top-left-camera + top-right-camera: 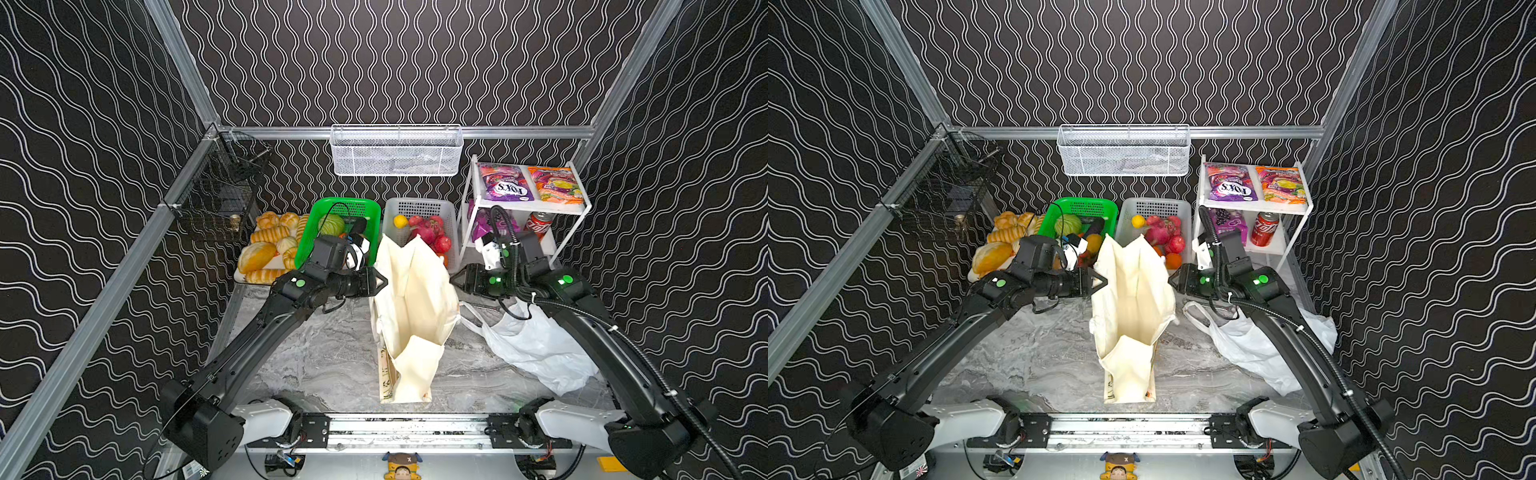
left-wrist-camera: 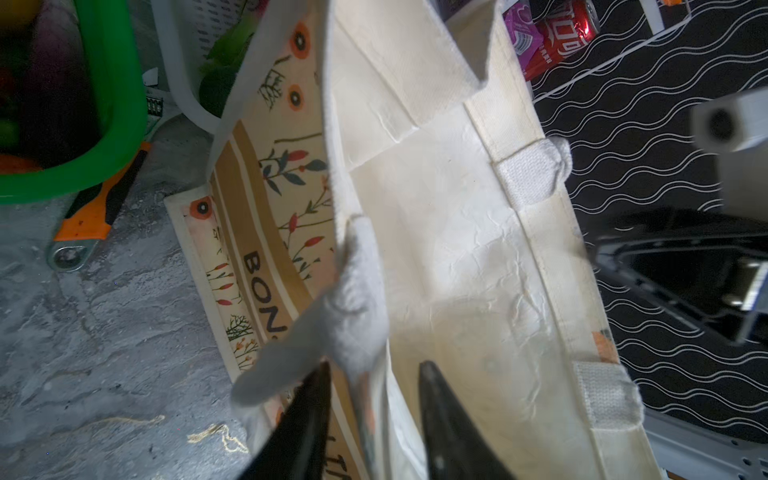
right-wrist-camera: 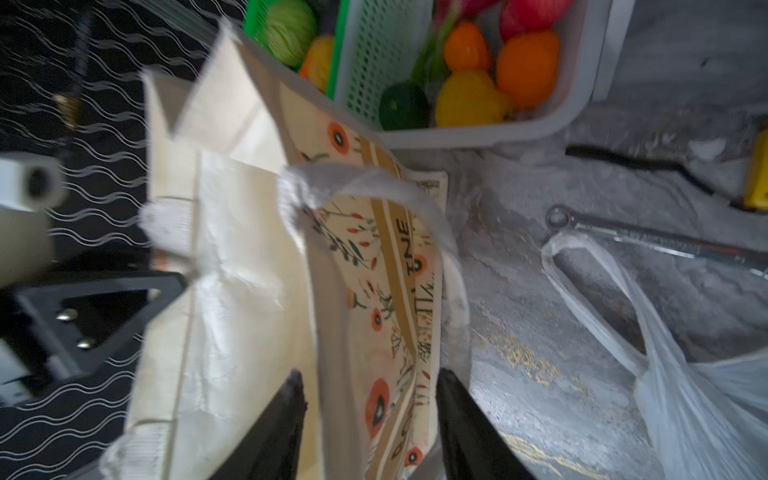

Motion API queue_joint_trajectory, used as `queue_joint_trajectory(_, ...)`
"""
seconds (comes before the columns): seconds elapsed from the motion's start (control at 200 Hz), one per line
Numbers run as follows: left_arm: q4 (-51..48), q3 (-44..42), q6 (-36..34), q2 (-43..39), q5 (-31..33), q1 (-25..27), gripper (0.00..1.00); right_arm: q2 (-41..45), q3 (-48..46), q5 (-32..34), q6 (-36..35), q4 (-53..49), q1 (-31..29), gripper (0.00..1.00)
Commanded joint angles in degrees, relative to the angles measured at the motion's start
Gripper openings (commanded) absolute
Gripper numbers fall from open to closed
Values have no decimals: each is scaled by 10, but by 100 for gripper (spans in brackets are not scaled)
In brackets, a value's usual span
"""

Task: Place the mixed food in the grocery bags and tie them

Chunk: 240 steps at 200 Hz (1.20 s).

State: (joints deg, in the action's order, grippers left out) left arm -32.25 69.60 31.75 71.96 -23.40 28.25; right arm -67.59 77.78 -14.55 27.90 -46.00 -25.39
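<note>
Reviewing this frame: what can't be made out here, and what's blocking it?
- Tote bottom: in both top views its own walls hide it; any food inside cannot be seen.
- Plastic bag contents: crumpled film, and the right arm crosses it in both top views.
- Lower-shelf purple packet: partly behind the arm's cable in both top views.
- Black wire basket: contents too dark and small.

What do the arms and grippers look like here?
The left arm and right arm are black, with white base links on a silver rail. Green dots sit near each wrist. A ribbed black hose, white-tied, runs along the right arm. The left gripper and right gripper are black triangular frames tapering to pointed fingers.
</note>
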Motion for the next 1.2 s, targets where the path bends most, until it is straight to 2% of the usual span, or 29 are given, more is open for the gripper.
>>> queue_joint_trajectory(0.0, 11, 11, -18, -11, -11, 1, 55, 47, 17, 162, -38, 37, 21, 73)
queue_joint_trajectory(0.08, 10, 11, -28, -29, 2, 0, 64, 90, -7, 252, -64, 70, 77, 80)
queue_joint_trajectory(0.19, -2, 11, -45, -54, 35, 0, 69, 128, -80, 286, -105, 158, 177, 78)
queue_joint_trajectory(0.3, -3, 2, -62, -88, 77, 0, 71, 136, -168, 250, -135, 280, 261, 78)
queue_joint_trajectory(0.446, -4, -14, -90, -131, 130, 0, 73, 95, -280, 179, -156, 453, 339, 76)
queue_joint_trajectory(0.556, -14, -20, -106, -156, 166, 0, 75, 53, -355, 138, -210, 626, 356, 74)
queue_joint_trajectory(0.646, -15, -25, -114, -169, 189, 0, 77, 16, -409, 86, -277, 777, 362, 65)
queue_joint_trajectory(0.731, -13, -27, -125, -174, 197, 0, 77, -15, -428, 68, -308, 871, 362, 65)
queue_joint_trajectory(0.816, -13, -26, -131, -175, 205, 0, 78, -51, -422, 109, -319, 916, 364, 67)
queue_joint_trajectory(1.006, -21, -15, -143, -163, 208, 0, 80, -148, -403, 99, -370, 1021, 365, 70)
queue_joint_trajectory(1.196, -21, -1, -139, -142, 204, 0, 80, -217, -376, 92, -372, 1077, 368, 74)
